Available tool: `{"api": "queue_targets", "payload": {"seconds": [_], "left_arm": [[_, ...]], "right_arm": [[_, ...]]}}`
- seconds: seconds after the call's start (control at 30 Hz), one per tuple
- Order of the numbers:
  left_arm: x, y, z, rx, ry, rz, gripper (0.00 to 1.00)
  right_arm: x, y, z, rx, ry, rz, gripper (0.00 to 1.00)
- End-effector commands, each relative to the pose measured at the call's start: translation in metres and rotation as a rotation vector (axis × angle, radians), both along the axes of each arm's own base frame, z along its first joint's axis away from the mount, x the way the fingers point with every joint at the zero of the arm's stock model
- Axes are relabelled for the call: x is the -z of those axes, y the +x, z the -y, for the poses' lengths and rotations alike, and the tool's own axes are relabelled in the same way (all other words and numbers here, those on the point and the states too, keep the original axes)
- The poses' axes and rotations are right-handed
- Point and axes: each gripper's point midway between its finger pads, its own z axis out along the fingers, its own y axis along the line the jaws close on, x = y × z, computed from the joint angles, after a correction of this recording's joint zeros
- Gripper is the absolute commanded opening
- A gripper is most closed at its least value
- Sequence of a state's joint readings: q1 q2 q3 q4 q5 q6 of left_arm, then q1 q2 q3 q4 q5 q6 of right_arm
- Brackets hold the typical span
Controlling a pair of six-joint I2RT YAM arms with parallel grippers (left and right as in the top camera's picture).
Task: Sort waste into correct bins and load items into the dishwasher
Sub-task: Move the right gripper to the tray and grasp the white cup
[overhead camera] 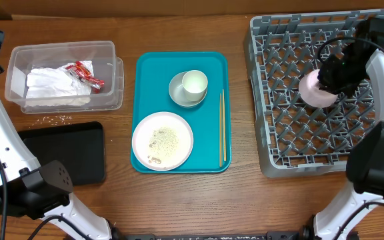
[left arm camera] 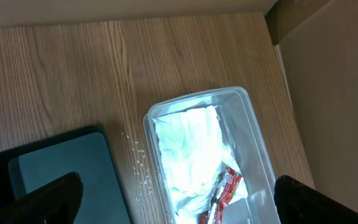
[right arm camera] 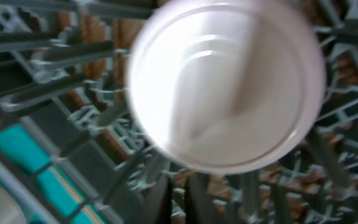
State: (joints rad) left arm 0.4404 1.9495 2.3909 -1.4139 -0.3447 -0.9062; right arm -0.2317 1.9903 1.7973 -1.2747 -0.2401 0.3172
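Jaws of the left gripper (left arm camera: pixel 178 199) were spread wide; whether the white bowl (overhead camera: pixel 312 92), at the teal tray's (overhead camera: pixel 211 67) three o'clock, was perhaps clasped by the right gripper (overhead camera: pixel 335 73) could not be told.

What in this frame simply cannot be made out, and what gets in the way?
- Right gripper, overhead: the arm's own body and cables cover the fingers, so its grip on the white bowl is unclear.
- Right wrist: blur smears the white bowl and dish rack; contact cannot be judged.
- Scraps on the plate, overhead: too small to identify.
- Black tray, left wrist: cut off by the bottom edge.
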Motion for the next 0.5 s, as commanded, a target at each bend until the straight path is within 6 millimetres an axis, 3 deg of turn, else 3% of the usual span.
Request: {"api": "queue_targets", "payload": {"seconds": [0.0,0.03,0.07,0.1,0.13,0.3,0.47], "left_arm": [[0.003,0.002,-0.001,0.004,0.009,-0.016,1.00],[0.003,0.002,-0.001,0.004,0.009,-0.016,1.00],[0.003,0.002,-0.001,0.004,0.009,-0.016,1.00],[0.003,0.002,-0.001,0.004,0.009,-0.016,1.00],[0.003,0.002,-0.001,0.004,0.009,-0.016,1.00],[0.003,0.002,-0.001,0.004,0.009,-0.016,1.00],[0.003,0.002,-0.001,0.004,0.009,-0.016,1.00]], "right_arm": [[-0.060,0.004,-0.041,-0.118,0.068,0.185,0.26],[-0.069,0.007,-0.056,-0.167,0.099,0.229,0.30],[-0.080,0.011,-0.075,-0.238,0.146,0.287,0.45],[-0.088,0.015,-0.093,-0.293,0.188,0.332,0.71],[-0.095,0.019,-0.112,-0.341,0.234,0.370,0.76],[-0.100,0.033,-0.184,-0.508,0.251,0.467,0.76],[-0.081,0.042,-0.247,-0.521,0.084,0.479,0.76]]}}
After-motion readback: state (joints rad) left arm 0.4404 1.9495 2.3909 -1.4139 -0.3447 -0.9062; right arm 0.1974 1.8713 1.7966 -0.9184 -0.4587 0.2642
